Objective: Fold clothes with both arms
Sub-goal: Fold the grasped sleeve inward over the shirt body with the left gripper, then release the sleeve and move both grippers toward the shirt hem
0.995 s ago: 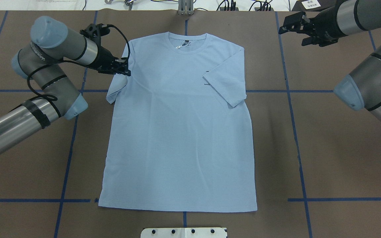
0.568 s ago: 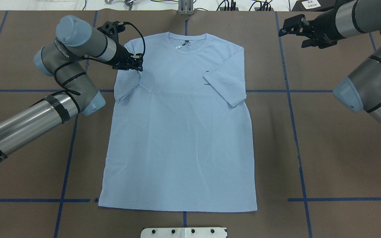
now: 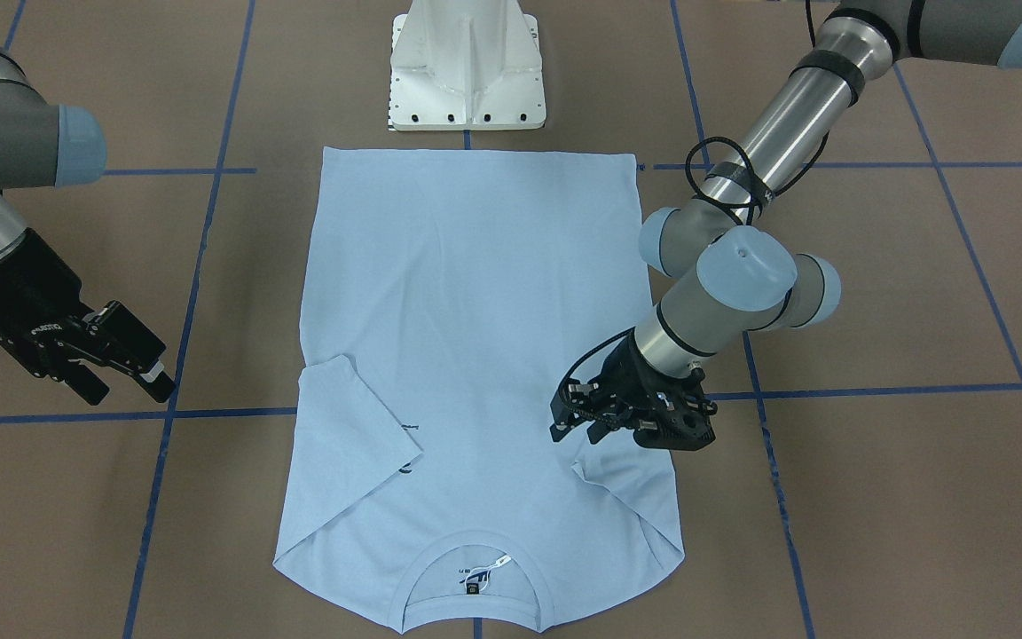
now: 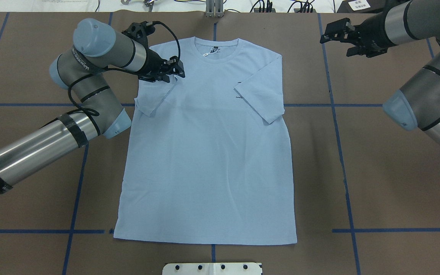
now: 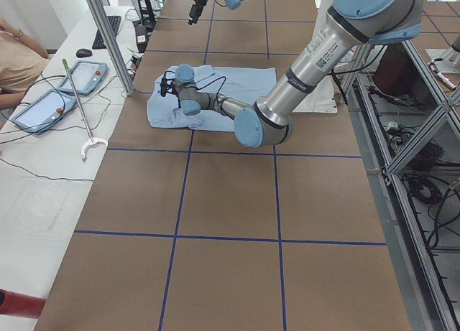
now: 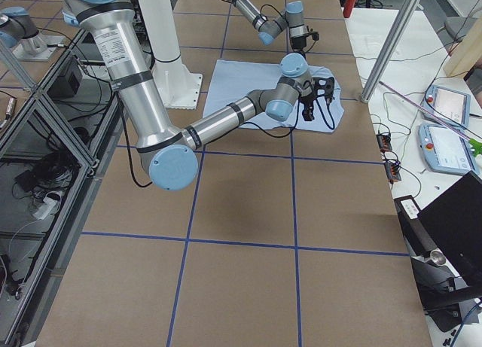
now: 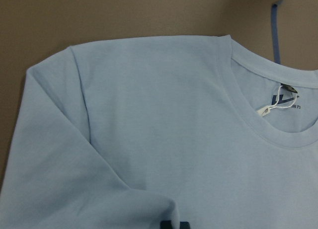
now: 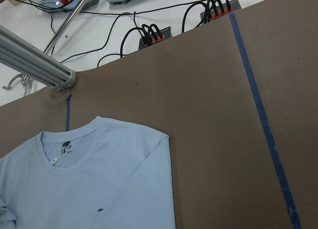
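Well, the T-shirt (image 4: 208,160) is lying flat on the table (image 4: 376,172), right sleeve (image 4: 260,97) already folded in; left gripper (image 4: 177,72) is releasing the left sleeve (image 4: 153,99) over the chest, right gripper (image 4: 334,38) hovering spread, far right. Body folds remaining.

Place: a robotics lab, set up as a test cell.
Robot: a left arm (image 4: 33,149) and a right arm (image 4: 434,88), of the tubular industrial kind, with a white metal pedestal (image 3: 467,71) between them at the table's edge.
Table: a wide top (image 4: 395,183) under brown sheeting, ruled into squares by blue tape lines (image 4: 343,172).
Frame: bare aluminium extrusion posts (image 5: 109,40) at the table's side; loose cables (image 5: 424,189) lie on the floor nearby.
Operators' bench: a white bench (image 5: 43,180) with touch-screen pendants (image 5: 44,108), a keyboard (image 5: 111,29) and a mouse (image 5: 84,52); a person (image 5: 18,65) sits there.
Power: plug strips (image 8: 154,35) with black leads along the table's far edge.
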Controlling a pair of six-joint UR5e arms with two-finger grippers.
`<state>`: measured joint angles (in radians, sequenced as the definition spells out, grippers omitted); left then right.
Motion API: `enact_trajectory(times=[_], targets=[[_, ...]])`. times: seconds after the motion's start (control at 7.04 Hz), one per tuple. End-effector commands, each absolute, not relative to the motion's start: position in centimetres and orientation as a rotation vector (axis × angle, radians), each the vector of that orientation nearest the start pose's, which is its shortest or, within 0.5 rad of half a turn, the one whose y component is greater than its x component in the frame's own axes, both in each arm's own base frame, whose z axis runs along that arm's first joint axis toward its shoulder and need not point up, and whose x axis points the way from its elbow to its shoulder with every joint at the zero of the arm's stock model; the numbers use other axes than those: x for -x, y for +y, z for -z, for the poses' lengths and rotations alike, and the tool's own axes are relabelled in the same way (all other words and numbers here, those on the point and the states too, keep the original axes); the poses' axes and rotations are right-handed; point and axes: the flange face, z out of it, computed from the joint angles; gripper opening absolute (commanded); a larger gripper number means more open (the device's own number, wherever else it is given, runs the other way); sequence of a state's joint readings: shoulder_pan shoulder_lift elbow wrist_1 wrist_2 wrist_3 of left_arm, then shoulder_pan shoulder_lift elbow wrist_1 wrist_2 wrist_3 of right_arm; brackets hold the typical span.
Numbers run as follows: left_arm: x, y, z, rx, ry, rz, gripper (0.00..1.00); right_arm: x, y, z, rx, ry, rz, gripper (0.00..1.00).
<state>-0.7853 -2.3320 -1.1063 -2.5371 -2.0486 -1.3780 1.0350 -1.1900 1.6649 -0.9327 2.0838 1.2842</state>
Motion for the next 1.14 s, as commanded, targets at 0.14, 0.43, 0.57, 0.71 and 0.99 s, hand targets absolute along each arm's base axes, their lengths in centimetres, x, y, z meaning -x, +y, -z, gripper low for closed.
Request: enact_trajectory(times=[0.14,0.43,0.57,0.71,0.99], targets=[[-46.3,-52.5,-25.7,-0.152,1.426,0.231,0.96,28.1,-52.4,-30.2,-0.226,-1.213,-0.442,1.00],[-44.7,-47.2,-25.2,-0.158,1.477,0.190,0.96,36.1,-42.2,-29.7,-0.190,-1.175,-0.431,1.00],[-43.6,-46.0,-24.7,-0.165,1.495,0.179,0.96,40.2,-36.6,-26.8,-0.173,-1.111,-0.476,1.00],[-42.6,-45.2,-26.1,-0.159,1.485,0.182,0.96,44.7,-31.5,-25.6,-0.174,-1.085,-0.503,1.00],[-41.3,-44.7,-27.3,-0.163,1.476,0.192,0.96,49.0,-24.5,-28.5,-0.124,-0.998,-0.601,0.98]])
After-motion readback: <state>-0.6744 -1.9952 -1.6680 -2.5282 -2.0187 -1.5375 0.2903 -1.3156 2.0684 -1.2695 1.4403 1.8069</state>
